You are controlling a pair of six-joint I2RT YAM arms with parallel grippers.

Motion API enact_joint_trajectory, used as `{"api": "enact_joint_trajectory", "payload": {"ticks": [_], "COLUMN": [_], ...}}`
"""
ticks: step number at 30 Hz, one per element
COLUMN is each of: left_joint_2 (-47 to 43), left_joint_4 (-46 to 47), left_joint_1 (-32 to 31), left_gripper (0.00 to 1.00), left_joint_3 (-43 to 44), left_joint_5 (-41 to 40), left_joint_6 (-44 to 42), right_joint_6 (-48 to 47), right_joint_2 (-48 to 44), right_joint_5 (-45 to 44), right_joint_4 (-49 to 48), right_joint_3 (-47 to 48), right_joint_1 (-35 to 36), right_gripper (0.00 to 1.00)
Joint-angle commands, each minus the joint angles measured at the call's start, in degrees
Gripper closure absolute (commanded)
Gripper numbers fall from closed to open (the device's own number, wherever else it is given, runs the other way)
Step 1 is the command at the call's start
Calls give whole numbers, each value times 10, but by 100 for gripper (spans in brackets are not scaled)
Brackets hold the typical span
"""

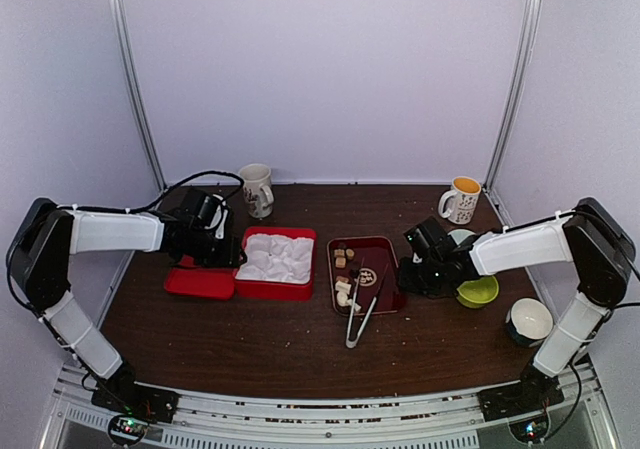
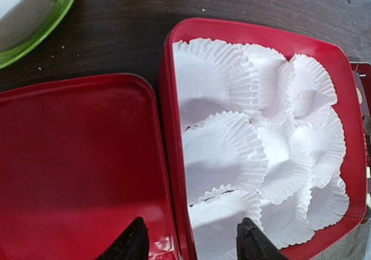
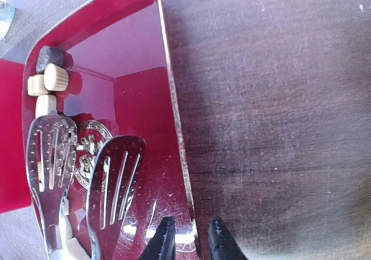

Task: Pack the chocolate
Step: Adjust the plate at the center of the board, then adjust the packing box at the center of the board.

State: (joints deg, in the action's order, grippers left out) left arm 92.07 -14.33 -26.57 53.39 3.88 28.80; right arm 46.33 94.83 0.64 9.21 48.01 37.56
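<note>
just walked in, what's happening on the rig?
No packing yet. The chocolate sits on the tray, and the tongs lie across it with no gripper on them. The box is open with its lid beside it, and its paper cups are empty. The left gripper is open, straddling the box's wall. The right gripper has a finger on each side of the tray's rim; I can't tell whether it's clamped.
</note>
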Motion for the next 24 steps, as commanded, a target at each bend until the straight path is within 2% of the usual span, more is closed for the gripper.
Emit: {"api": "enact_joint_trajectory", "payload": {"ticks": [1, 6, 15, 24], "left_joint_2": [16, 29, 65, 82], "left_joint_4": [33, 29, 24, 19], "left_joint_1": [1, 1, -5, -28], "left_gripper": [46, 43, 44, 54], "left_joint_3": [16, 26, 45, 58], "left_joint_5": [27, 30, 50, 67], "left_joint_6": [-11, -12, -19, -25], "right_joint_6": [-30, -51, -86, -121], "right_joint_2": [-33, -55, -117, -154], "right_joint_5": [-37, -46, -89, -90], "right_joint_4": [7, 17, 15, 7], "right_joint_3": [-7, -17, -41, -46], "right_joint_1": [-3, -4, -4, -4], "right_gripper": [75, 65, 58, 55]}}
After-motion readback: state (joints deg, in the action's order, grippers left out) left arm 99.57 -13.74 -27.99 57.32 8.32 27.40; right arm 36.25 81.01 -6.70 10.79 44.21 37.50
